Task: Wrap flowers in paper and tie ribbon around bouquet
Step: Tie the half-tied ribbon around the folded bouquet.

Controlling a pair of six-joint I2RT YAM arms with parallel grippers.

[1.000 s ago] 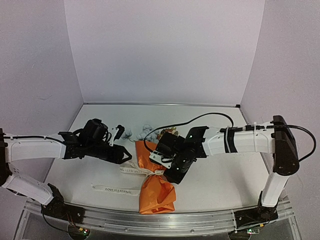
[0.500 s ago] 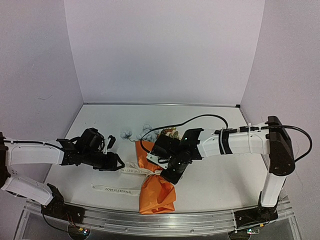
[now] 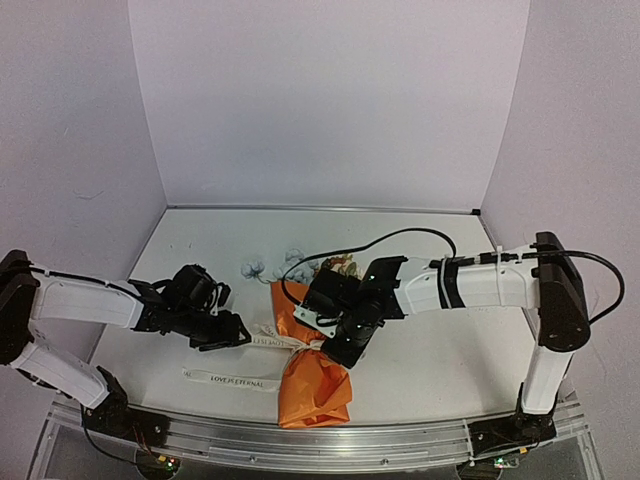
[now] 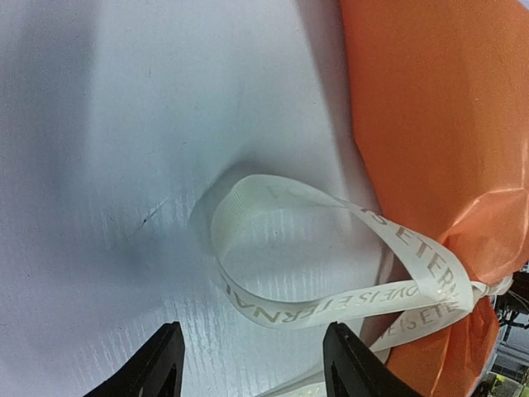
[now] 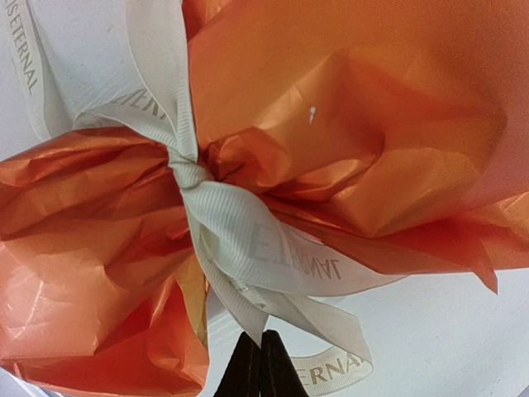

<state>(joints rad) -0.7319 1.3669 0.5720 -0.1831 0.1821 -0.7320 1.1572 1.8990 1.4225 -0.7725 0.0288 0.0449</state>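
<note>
Orange paper forms the bouquet, which lies on the white table near its front edge. A loose ribbon tail lies to its left, and the ribbon is knotted round the waist. Right gripper: jaws closed, tips at the knot's loop. Left gripper: jaws apart, holding nothing, facing a ribbon loop. Flowers protrude at the far end.

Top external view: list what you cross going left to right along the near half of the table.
Left arm's white forearm → loose ribbon tail → orange paper bouquet → right arm's white forearm → right arm's dark upright link.
</note>
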